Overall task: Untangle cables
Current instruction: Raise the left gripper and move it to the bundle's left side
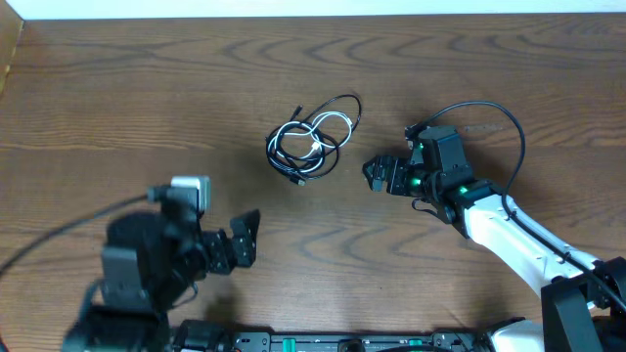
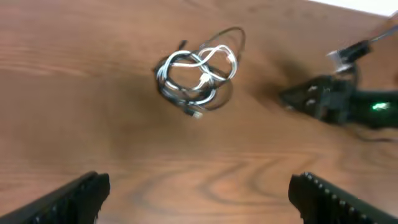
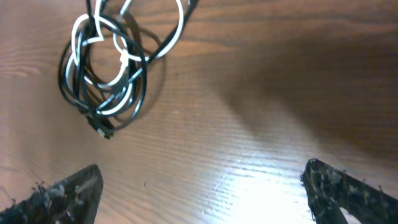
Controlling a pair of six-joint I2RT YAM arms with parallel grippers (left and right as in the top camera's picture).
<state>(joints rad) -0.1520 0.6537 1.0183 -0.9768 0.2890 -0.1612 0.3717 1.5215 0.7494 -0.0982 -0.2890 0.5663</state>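
Though overhead shows left end effector (image 1: pixel 244 239) and right end effector (image 1: pixel 374 177) both spread, right wrist shows cables (image 3: pixel 121 60) up close.

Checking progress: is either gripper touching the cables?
No, the cables lie tangled on the table, clear of left gripper and right gripper.

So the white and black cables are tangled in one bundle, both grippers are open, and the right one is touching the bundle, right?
No. The right gripper is not touching the cables; the overhead view shows it beside the bundle with bare table between them. The rest holds: one tangled bundle, left gripper open too.
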